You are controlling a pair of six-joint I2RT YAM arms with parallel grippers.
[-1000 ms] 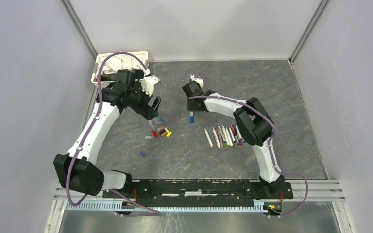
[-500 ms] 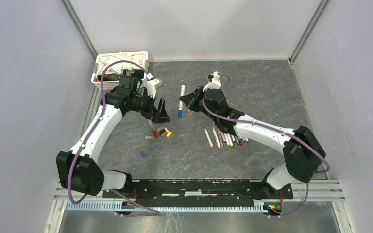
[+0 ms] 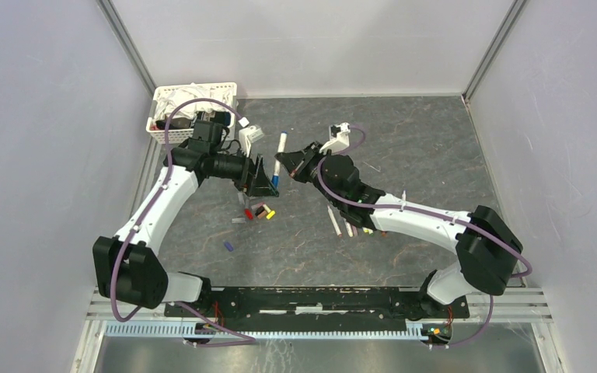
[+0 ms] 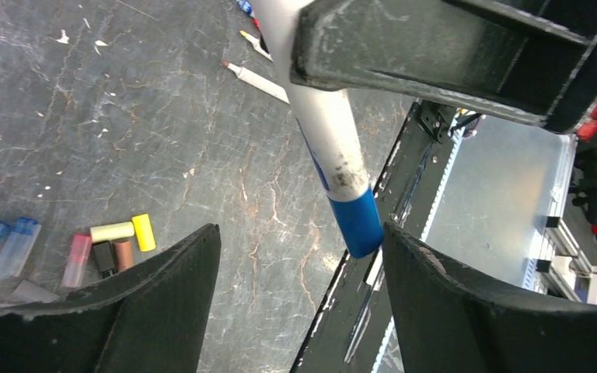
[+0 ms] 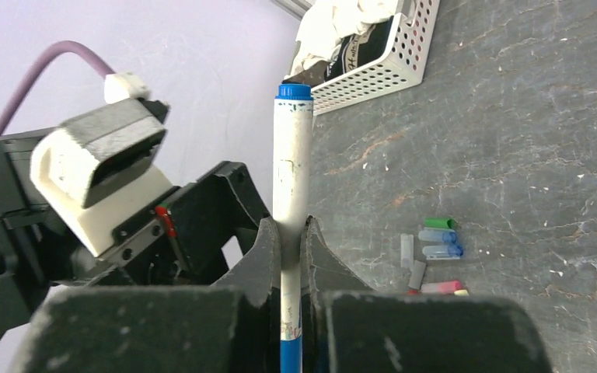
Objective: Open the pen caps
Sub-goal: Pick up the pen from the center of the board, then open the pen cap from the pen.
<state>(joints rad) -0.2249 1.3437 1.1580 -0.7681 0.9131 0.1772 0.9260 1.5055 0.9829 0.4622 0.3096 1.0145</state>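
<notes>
My right gripper [image 5: 291, 233] [image 3: 288, 163] is shut on the white barrel of a pen [image 3: 281, 146] [image 5: 292, 155] and holds it up above the table. The pen's blue cap [image 4: 355, 221] [image 3: 274, 180] points at my left gripper [image 4: 301, 233] [image 3: 267, 180]. That gripper is open, and the cap hangs between its fingertips, close to the right one without touching it. Several loose pen caps [image 3: 258, 210] [image 4: 116, 241] [image 5: 439, 237] lie on the table below. A row of other pens [image 3: 350, 224] is partly hidden under the right arm.
A white slatted basket [image 3: 172, 134] [image 5: 373, 66] of cloths stands at the back left corner. One small purple cap [image 3: 228, 246] lies alone toward the near side. The black base rail [image 3: 311, 299] runs along the near edge.
The right arm lifted the blue-capped pen off the table and swung it left toward the left gripper. The left gripper turned to face it, and the cap now sits between its fingers.
</notes>
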